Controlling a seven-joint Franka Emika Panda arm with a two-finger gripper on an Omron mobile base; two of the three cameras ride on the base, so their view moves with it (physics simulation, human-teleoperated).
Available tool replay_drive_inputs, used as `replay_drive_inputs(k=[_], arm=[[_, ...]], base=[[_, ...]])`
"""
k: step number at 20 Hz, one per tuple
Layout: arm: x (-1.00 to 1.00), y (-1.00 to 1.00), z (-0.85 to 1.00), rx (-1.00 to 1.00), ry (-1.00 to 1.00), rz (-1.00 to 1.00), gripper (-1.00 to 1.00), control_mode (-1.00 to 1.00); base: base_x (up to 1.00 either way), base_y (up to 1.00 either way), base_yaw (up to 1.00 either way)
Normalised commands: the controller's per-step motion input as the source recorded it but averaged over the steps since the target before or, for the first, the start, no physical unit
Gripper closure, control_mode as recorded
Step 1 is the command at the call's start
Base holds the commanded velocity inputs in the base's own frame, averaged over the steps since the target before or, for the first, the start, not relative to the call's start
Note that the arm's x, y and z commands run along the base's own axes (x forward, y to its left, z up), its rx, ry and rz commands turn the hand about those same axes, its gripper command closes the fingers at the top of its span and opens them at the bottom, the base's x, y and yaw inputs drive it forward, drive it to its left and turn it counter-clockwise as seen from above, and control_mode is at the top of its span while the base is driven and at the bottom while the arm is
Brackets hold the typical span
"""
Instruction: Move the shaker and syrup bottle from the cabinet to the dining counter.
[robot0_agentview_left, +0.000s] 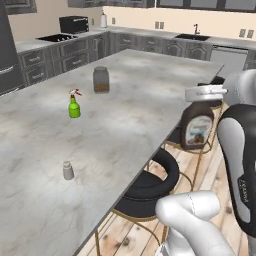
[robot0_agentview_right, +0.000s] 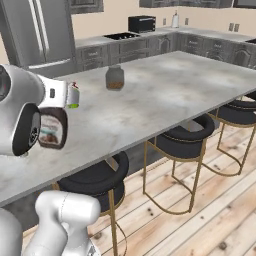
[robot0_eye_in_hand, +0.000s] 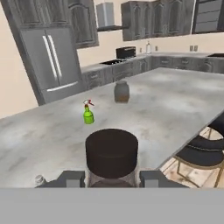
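My gripper (robot0_agentview_left: 200, 101) is shut on the neck of the syrup bottle (robot0_agentview_left: 196, 128), a dark-brown bottle with a white label. It hangs upright just off the dining counter's (robot0_agentview_left: 130, 110) near edge, above the stools. From the right base the gripper (robot0_agentview_right: 56, 106) and syrup bottle (robot0_agentview_right: 52, 129) appear at the left, in front of the dining counter (robot0_agentview_right: 165, 95). The hand view has the bottle's dark cap (robot0_eye_in_hand: 111, 151) between my fingertips. The small grey shaker (robot0_agentview_left: 68, 170) stands upright on the counter's near part, and appears as the shaker (robot0_eye_in_hand: 39, 179) at the lower left. Grey cabinets are in view along the back walls.
A green spray bottle (robot0_agentview_left: 74, 106) and a dark-lidded jar (robot0_agentview_left: 101, 79) stand farther back on the counter. Black round stools (robot0_agentview_left: 150, 185) on gold legs line the counter's edge, also stools (robot0_agentview_right: 185, 135). A fridge (robot0_eye_in_hand: 52, 61) stands beyond the counter's far end.
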Motion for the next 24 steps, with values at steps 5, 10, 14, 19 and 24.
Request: replay_drive_inputs(k=[5, 10, 14, 19, 24], arm=[[0.44, 0.26, -0.20, 0.00, -0.02, 0.27, 1.00, -1.00], [0.19, 0.61, -0.24, 0.00, -0.13, 0.16, 1.00, -1.00], [0.38, 0.75, -0.32, 0.00, -0.11, 0.14, 1.00, -1.00], [0.79, 0.66, -0.36, 0.00, -0.02, 0.13, 1.00, -1.00], [0.97, 0.49, -0.30, 0.00, 0.00, 0.13, 1.00, -1.00]], base=[[0.00, 0.00, 0.00], [0.00, 0.00, 0.00], [0.00, 0.00, 0.00], [0.00, 0.00, 0.00], [0.00, 0.00, 0.00]])
